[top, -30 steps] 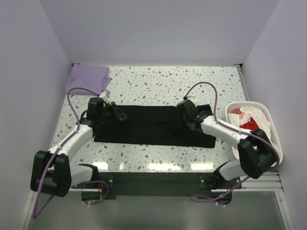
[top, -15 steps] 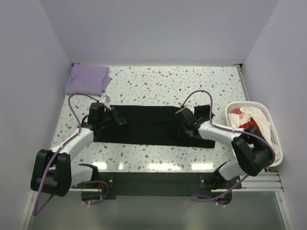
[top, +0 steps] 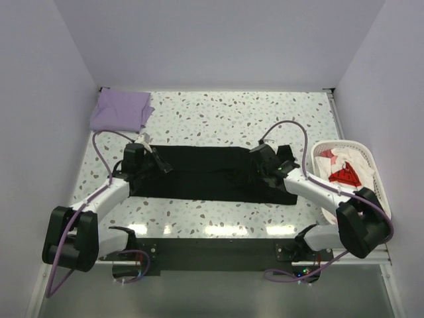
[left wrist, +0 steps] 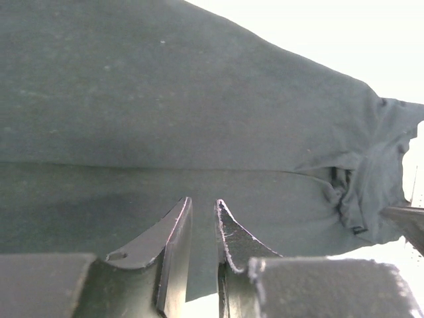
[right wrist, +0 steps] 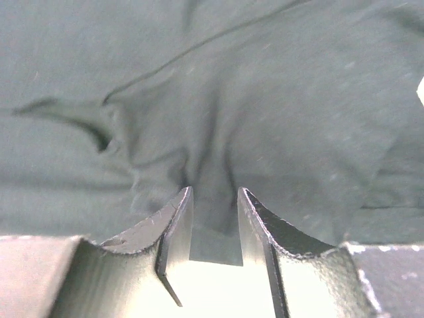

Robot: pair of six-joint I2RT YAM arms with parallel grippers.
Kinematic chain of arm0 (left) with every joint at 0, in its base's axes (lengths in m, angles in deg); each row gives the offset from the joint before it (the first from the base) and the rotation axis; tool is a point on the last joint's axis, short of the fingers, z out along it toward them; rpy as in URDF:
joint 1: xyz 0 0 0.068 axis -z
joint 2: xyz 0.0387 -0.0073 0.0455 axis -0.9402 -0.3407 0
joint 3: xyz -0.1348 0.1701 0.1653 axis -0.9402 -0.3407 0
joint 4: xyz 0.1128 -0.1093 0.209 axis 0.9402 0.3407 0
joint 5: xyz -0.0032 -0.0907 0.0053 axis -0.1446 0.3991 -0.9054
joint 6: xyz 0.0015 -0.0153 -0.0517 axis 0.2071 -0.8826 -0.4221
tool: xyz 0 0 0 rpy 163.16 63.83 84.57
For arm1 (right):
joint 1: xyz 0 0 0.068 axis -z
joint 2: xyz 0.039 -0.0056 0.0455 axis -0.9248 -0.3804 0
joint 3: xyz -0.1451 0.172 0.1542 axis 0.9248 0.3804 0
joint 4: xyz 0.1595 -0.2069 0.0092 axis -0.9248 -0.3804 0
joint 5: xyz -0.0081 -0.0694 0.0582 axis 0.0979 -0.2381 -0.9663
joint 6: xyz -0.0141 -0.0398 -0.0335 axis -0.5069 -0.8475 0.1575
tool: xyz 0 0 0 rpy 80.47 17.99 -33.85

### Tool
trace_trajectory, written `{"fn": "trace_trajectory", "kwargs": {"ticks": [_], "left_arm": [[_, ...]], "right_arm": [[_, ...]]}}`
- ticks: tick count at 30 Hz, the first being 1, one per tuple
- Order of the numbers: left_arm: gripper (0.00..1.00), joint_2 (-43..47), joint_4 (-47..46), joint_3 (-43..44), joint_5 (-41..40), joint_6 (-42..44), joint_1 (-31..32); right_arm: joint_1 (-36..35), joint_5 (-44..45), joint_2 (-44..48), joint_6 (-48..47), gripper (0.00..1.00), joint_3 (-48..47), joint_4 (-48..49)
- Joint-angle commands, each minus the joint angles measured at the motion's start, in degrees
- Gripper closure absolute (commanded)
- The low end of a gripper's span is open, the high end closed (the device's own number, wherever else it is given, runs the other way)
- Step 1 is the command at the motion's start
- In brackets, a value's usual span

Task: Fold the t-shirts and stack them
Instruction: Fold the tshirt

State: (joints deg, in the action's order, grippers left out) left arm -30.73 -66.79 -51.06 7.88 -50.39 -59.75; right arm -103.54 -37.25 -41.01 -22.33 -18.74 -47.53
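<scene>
Working from the near edge of the bench (top: 218, 109), both arms reach onto the black t-shirt (top: 205, 175). It lies as a long flat band across the middle of the bench, running left to right. The left gripper (left wrist: 202, 202) sits at the band's left end. Its jaws stand almost together over smooth cloth, and I cannot tell whether they pinch any. The right gripper (right wrist: 214, 191) is at the right end, its jaws part open around a tuck of the black cloth, which puckers toward them.

Over the last second the right arm dipped toward the near edge and came back, and the left barely shifted. The band kept much the same outline. In my judgement the lengthwise fold is done, but the crosswise fold, end over end, has not begun.

At the right edge stands a basket (top: 358, 143). In the far left corner the lavender t-shirt (top: 121, 110) lies folded, likely the base of the stack.
</scene>
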Motion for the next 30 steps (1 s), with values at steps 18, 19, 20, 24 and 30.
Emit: {"fn": "trace_trajectory", "kwargs": {"ticks": [18,19,20,24,30], "left_arm": [[0.88,-1.96,-4.23,-8.38,-16.85,-0.9,8.65],[0.9,-2.05,-3.36,-8.38,-17.03,-1.34,9.0],[0.94,-2.22,-3.09,-8.47,-16.77,-1.51,9.36],[1.0,-2.49,-2.03,-8.99,-15.72,-2.48,12.17],[1.0,-0.82,-0.62,-8.82,-14.22,-6.08,18.66]], "right_arm": [[16.3,-6.09,-13.06,3.6,0.64,-2.62,6.34],[16.65,-5.39,-15.16,3.33,0.64,-4.89,6.25],[17.0,-5.12,-16.31,2.98,0.64,-6.22,5.99],[18.23,-4.76,-23.51,1.14,0.64,-14.57,4.06],[18.32,-4.85,-40.39,-4.3,0.63,-36.97,-3.85]]}}
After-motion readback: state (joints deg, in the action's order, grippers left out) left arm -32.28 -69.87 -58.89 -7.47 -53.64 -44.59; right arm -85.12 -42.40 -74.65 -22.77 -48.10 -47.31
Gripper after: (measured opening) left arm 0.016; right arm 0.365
